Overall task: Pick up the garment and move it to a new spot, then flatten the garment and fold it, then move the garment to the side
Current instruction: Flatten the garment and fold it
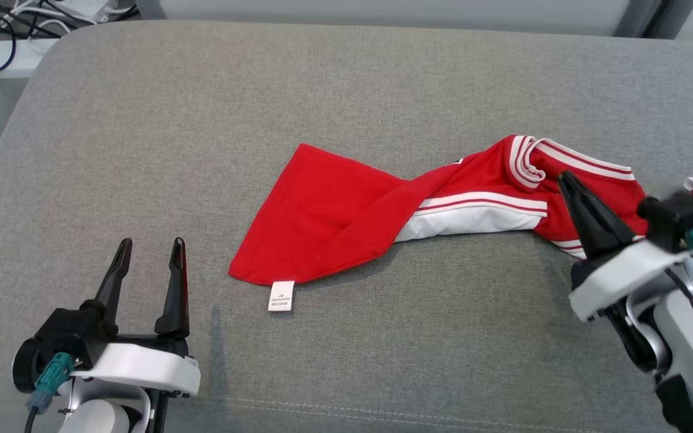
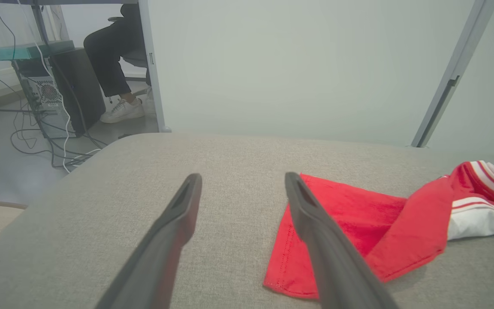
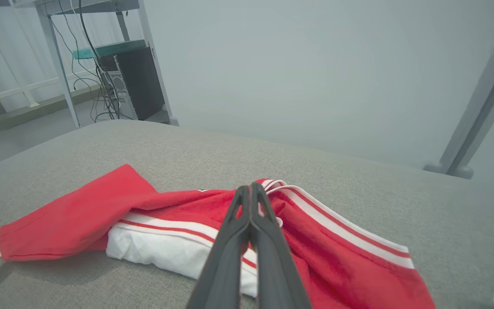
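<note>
**A:** Where was the garment at that moment?

**B:** The red knit garment with white stripes [image 1: 334, 210] lay twisted across the middle and right of the grey woven cushion top [image 1: 322, 90]. Its plain red hem fanned out to the left, and a small white care label [image 1: 281, 296] stuck out at the near edge.

**A:** And the grippers?

**B:** The left gripper [image 1: 151, 246] sat low on the left with its dark fingers spread wide. It held nothing, and it was near the hem but apart from it. The right gripper [image 1: 565, 179] had its fingers pressed together, tips at the bunched, striped part. In the right wrist view those tips [image 3: 249, 189] met right over the striped fold, but no cloth was caught between them.

**A:** So which step was it?

**B:** The first, I'd say: getting ready to take hold so the garment could be carried to a new spot. Nothing was flattened or folded.

**A:** What did the next move call for?

**B:** Probably opening the right fingers, to get a good pinch before any lift. The limp cloth would trail, and a thin nip could slip out.
</note>
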`<state>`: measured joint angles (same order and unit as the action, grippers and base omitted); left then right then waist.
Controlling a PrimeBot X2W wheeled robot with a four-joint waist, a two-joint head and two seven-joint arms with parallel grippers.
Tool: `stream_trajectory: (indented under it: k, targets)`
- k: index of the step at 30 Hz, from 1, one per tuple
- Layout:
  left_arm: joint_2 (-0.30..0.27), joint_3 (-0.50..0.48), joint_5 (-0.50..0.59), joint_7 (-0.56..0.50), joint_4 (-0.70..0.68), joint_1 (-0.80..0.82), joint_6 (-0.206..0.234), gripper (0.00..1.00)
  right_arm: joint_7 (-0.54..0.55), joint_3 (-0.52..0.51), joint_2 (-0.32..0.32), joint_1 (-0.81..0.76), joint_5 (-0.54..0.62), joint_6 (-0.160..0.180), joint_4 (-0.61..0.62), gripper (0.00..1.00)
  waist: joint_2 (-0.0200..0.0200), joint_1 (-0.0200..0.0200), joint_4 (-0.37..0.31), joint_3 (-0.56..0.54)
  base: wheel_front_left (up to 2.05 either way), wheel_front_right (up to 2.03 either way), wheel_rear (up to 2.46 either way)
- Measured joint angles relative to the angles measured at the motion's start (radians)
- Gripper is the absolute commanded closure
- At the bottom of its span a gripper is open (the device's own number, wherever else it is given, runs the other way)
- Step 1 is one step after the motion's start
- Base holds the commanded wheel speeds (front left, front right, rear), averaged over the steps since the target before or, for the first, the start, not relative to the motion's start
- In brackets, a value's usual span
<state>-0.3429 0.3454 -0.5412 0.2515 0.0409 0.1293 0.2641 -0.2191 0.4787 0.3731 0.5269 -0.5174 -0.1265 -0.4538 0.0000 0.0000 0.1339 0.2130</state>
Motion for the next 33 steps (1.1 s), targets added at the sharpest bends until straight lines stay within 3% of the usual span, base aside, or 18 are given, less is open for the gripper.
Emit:
stream_trajectory:
  k: [1, 3, 4, 16, 25, 33]
  targets:
    - [-0.001, -0.003, 0.003, 0.0, -0.001, -0.001, 0.0, 0.0, -0.002, -0.024, -0.005, -0.032, 0.011, 0.0, 0.028, 1.0, 0.0, 0.0, -0.005, -0.004, 0.0, 0.0, 0.0]
    - [-0.005, -0.004, 0.005, 0.0, -0.001, -0.003, 0.0, 0.0, -0.007, -0.072, -0.017, -0.09, 0.04, 0.0, 0.08, 0.27, 0.0, 0.0, -0.013, -0.013, 0.0, 0.0, 0.0]
    - [-0.008, -0.004, 0.005, 0.0, -0.002, -0.005, 0.0, 0.0, -0.007, -0.092, -0.026, -0.117, 0.047, 0.0, 0.107, 0.0, 0.0, 0.0, -0.017, -0.018, 0.0, 0.0, 0.0]
    - [-0.055, -0.005, 0.006, -0.024, -0.029, -0.047, 0.001, 0.0, 0.003, -0.282, -0.117, -0.4, 0.184, 0.0, 0.404, 0.0, 0.0, 0.0, -0.072, -0.083, 0.0, 0.0, 0.0]
    - [-0.075, -0.007, 0.006, -0.04, -0.04, -0.093, 0.002, 0.0, 0.003, -0.375, -0.212, -0.617, 0.228, 0.0, 0.463, 0.0, 0.0, 0.0, -0.091, -0.128, 0.0, 0.0, 0.0]
    - [-0.092, -0.022, 0.0, -0.046, -0.044, -0.144, 0.018, 0.0, 0.002, -0.373, -0.254, -0.684, 0.246, 0.0, 0.467, 0.0, 0.0, 0.0, -0.103, -0.169, 0.0, 0.0, 0.0]
